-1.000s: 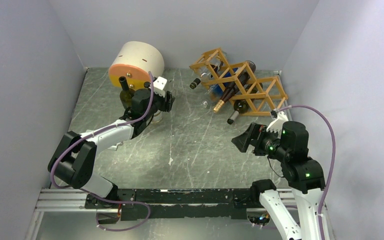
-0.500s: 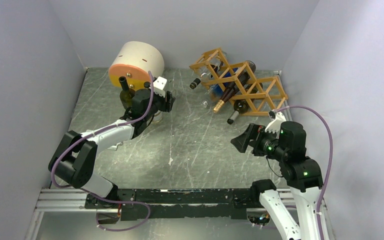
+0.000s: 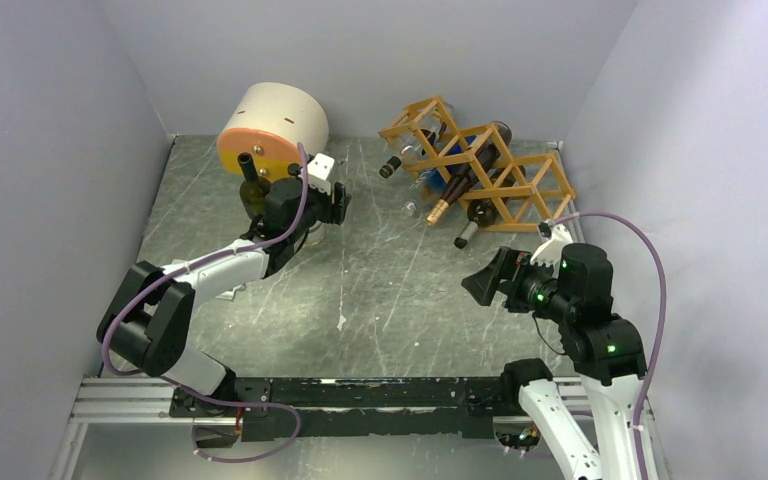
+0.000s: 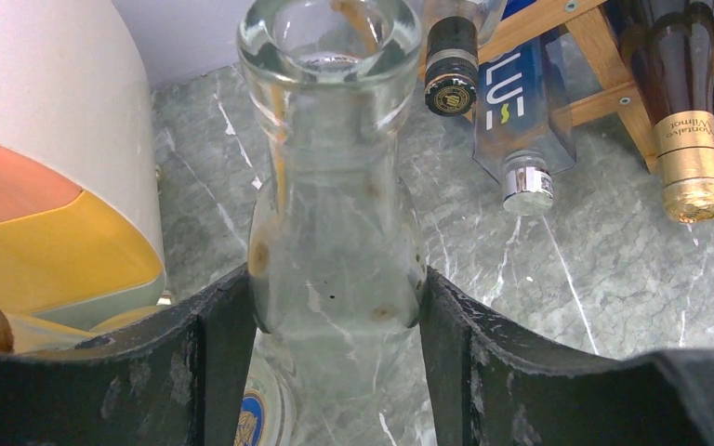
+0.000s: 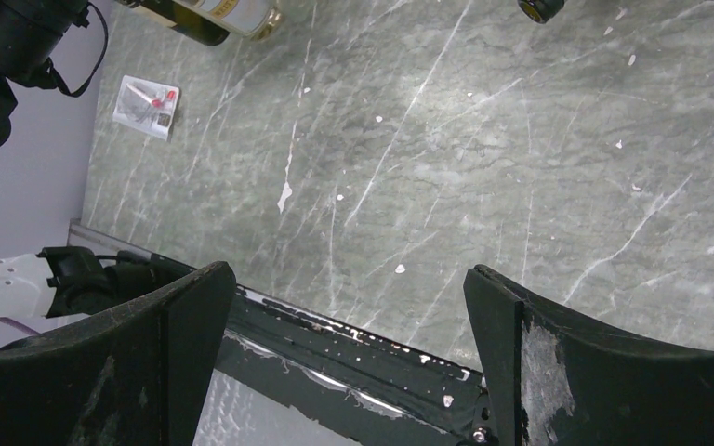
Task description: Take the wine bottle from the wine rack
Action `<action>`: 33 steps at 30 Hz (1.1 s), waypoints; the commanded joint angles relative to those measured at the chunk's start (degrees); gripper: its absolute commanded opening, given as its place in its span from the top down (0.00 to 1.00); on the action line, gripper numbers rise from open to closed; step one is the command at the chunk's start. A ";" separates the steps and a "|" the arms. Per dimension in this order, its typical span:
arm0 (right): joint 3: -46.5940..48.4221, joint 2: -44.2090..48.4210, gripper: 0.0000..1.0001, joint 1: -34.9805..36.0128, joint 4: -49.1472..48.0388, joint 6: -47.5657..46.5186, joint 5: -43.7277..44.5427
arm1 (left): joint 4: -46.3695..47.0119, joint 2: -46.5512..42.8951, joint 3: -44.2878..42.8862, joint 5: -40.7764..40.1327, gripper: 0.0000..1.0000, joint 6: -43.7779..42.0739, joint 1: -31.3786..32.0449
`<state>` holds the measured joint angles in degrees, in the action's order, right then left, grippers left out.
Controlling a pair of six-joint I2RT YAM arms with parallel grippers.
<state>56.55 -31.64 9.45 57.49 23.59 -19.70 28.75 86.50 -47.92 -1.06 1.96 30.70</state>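
Wine bottle [image 4: 335,232], of clear glass and with no cap on its open mouth, stands upright on the bench [image 3: 380,280] at the far left, off the wine rack [image 3: 487,162]. The left gripper [image 4: 335,288] is clamped on it. In the left wrist view the two black fingers [image 4: 214,353] lie flat against opposite sides of the glass, below the shoulder, with no gap showing on either side.

Just left of that gripper is a cream and orange cylinder [image 3: 272,125], lying on its side against the back wall with its orange face turned to the arms. A dark green bottle [image 3: 252,185] stands upright in front of that face, close beside the left gripper.

Further right, across a stretch of bare marbled bench, the wine rack sits at the far right corner, tilted against the back wall. Several bottles lie in its cells with their necks pointing out toward the arms. One is a dark bottle with a gold foil neck [image 4: 688,139], one a clear bottle with white lettering on a blue label and a silver cap [image 4: 521,121], and one has a black-capped neck [image 4: 451,70].

The right gripper [image 5: 349,279] hangs above the bench on the near side of the rack, apart from it. Its fingers are spread wide with nothing between them. In the right wrist view a small packet [image 5: 146,104] lies on the bench by the left wall.
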 commanded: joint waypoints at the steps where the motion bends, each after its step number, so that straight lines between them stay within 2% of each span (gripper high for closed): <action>1: 0.52 0.08 0.00 0.27 -0.28 0.15 0.26 | 5.52 -1.16 -0.24 -1.24 0.35 0.23 0.67; 13: 0.56 0.04 0.00 0.30 -0.29 0.27 0.27 | 5.57 -1.79 0.00 -2.01 0.31 0.00 0.84; 22: 0.55 -0.82 0.00 0.28 -0.34 -0.08 0.32 | 4.97 -4.39 0.18 -2.56 0.06 -0.50 1.36; 33: 0.56 -3.19 0.00 0.25 -3.08 0.23 0.39 | 3.57 -10.70 0.34 -2.16 0.02 -0.37 2.50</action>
<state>56.55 -33.98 9.45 56.86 23.59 -19.73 31.40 78.96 -47.92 -2.63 1.76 32.45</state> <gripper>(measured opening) 0.997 0.979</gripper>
